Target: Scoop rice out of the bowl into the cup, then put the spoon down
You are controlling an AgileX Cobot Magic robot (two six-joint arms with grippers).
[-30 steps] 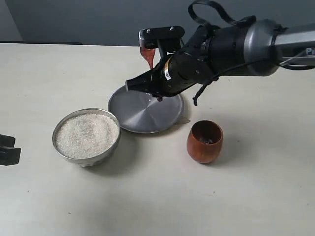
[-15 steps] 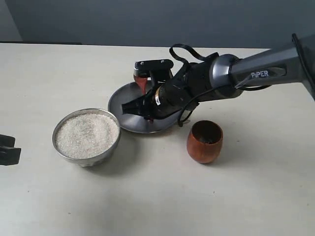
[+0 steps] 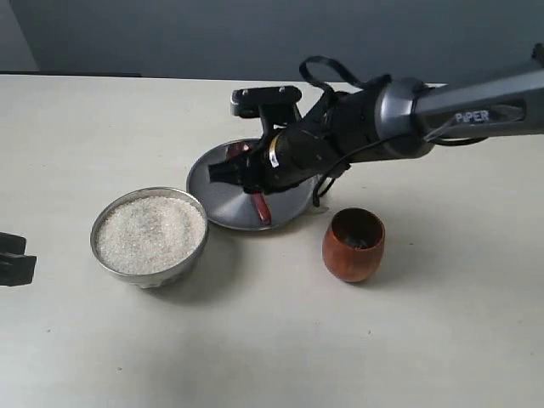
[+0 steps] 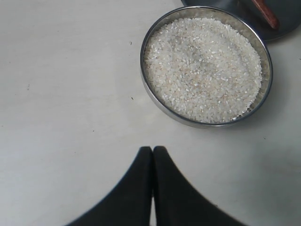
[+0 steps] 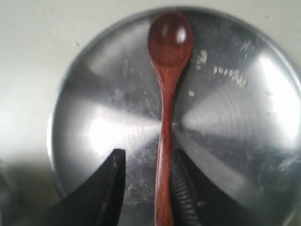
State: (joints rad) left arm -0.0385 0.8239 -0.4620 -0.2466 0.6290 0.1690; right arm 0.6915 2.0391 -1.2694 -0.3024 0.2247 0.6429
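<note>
The wooden spoon (image 5: 165, 117) lies flat in the steel plate (image 5: 235, 117), bowl side up and holding no rice. My right gripper (image 5: 148, 162) is open just above the plate, one finger on each side of the handle; the ribbed finger is close to it and the other stands clear. From outside, the spoon (image 3: 259, 206) pokes out under the right gripper (image 3: 246, 170). The silver bowl (image 3: 149, 189), full of rice (image 3: 150, 234), stands left of the plate. The wooden cup (image 3: 353, 251) stands at the front right. My left gripper (image 4: 153, 149) is shut on nothing, short of the bowl (image 4: 143, 70).
The shallow steel plate (image 3: 223, 200) sits between bowl and cup, with a few stray rice grains (image 5: 228, 75) on it. The right arm reaches in from the right above the plate. My left gripper (image 3: 15, 259) rests at the table's left edge.
The right gripper has come down from above to the plate with the spoon and opened; the spoon now lies on the plate. The left arm has not moved.
</note>
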